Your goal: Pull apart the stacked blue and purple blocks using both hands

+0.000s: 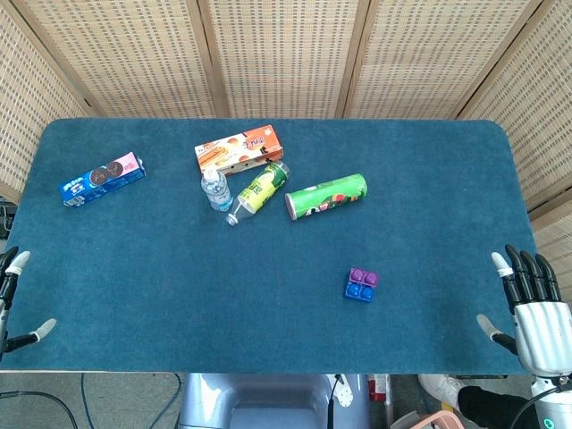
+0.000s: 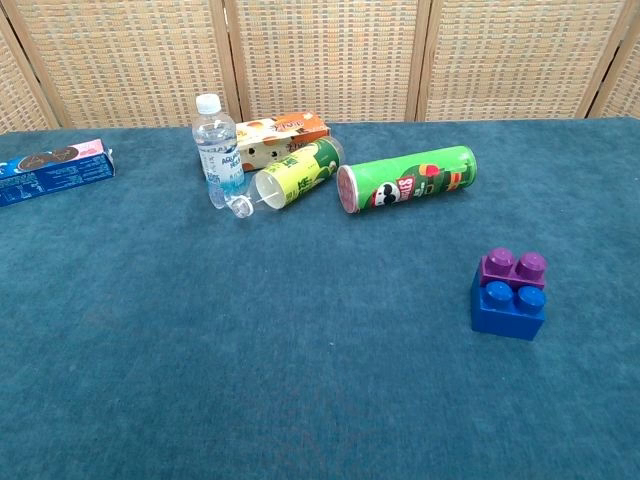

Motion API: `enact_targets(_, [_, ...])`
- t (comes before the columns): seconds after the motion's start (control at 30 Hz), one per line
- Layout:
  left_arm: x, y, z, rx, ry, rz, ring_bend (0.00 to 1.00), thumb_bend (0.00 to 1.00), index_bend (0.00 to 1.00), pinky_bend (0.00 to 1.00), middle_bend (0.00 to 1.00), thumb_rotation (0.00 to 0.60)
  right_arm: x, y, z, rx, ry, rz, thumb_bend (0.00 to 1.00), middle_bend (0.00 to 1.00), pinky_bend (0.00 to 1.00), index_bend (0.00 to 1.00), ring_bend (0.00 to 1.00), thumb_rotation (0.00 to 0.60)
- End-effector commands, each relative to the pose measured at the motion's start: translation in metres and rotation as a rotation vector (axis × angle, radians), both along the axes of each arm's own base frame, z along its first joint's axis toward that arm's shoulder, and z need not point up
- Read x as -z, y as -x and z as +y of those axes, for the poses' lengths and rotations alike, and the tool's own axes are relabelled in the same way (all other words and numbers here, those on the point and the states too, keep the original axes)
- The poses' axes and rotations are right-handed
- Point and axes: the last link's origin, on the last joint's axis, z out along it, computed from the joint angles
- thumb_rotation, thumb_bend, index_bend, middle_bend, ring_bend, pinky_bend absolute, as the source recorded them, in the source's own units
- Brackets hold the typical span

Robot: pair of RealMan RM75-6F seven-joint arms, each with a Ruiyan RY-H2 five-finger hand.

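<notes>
Head view: blocks (image 1: 360,285) sit right of centre on the table (image 1: 179,295), well apart from both hands; left hand (image 1: 11,304) at the left edge, only spread fingers (image 1: 18,260) showing, holding nothing; right hand (image 1: 529,308) spread, empty.
Chest view: purple block (image 2: 513,268) sits atop the blue block (image 2: 508,310); likely light, rigid, slick plastic, best pinched by the sides, one block per hand.
Writing: green can (image 2: 407,179) shows a moustached face logo, its lettering too blurred for me to read.

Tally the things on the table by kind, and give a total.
Blocks: 2, the purple block stacked on the blue block
Bottles: 2, the water bottle and the green bottle
Cans: 1, the green chip can
Boxes: 2, the orange box and the blue cookie box
Total: 7
</notes>
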Motion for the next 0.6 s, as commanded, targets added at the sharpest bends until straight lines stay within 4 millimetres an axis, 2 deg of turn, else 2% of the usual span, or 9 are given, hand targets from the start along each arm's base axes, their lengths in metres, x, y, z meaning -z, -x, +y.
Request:
enact_targets(0.03, [0.000, 0.001, 0.000, -0.004, 0.003, 0.001, 0.00, 0.00, 0.00, 0.00, 0.00, 0.600, 0.001, 0.000, 0.000, 0.003, -0.003, 0.003, 0.00, 0.00, 0.00, 0.00, 0.00, 0.600])
enact_targets(0.23, [0.001, 0.001, 0.000, -0.003, 0.000, 0.007, 0.00, 0.00, 0.00, 0.00, 0.00, 0.600, 0.006, 0.000, 0.000, 0.009, -0.037, 0.002, 0.00, 0.00, 0.00, 0.00, 0.00, 0.600])
enact_targets(0.33, [0.001, 0.000, 0.001, -0.004, -0.002, 0.010, 0.00, 0.00, 0.00, 0.00, 0.00, 0.600, 0.014, -0.005, -0.007, 0.011, -0.094, -0.068, 0.00, 0.00, 0.00, 0.05, 0.00, 0.600])
enact_targets(0.43, [0.003, 0.000, 0.004, -0.004, -0.005, 0.026, 0.00, 0.00, 0.00, 0.00, 0.00, 0.600, 0.026, -0.017, -0.026, -0.005, -0.166, -0.188, 0.00, 0.09, 0.00, 0.12, 0.00, 0.600])
enact_targets(0.5, [0.006, 0.000, 0.007, -0.006, -0.003, 0.037, 0.00, 0.00, 0.00, 0.00, 0.00, 0.600, 0.033, -0.026, -0.044, -0.007, -0.226, -0.252, 0.02, 0.19, 0.00, 0.16, 0.00, 0.600])
enact_targets(0.6, [0.010, 0.001, 0.010, -0.022, 0.005, 0.050, 0.00, 0.00, 0.00, 0.00, 0.00, 0.600, 0.047, -0.040, -0.071, 0.025, -0.337, -0.328, 0.06, 0.25, 0.00, 0.19, 0.00, 0.600])
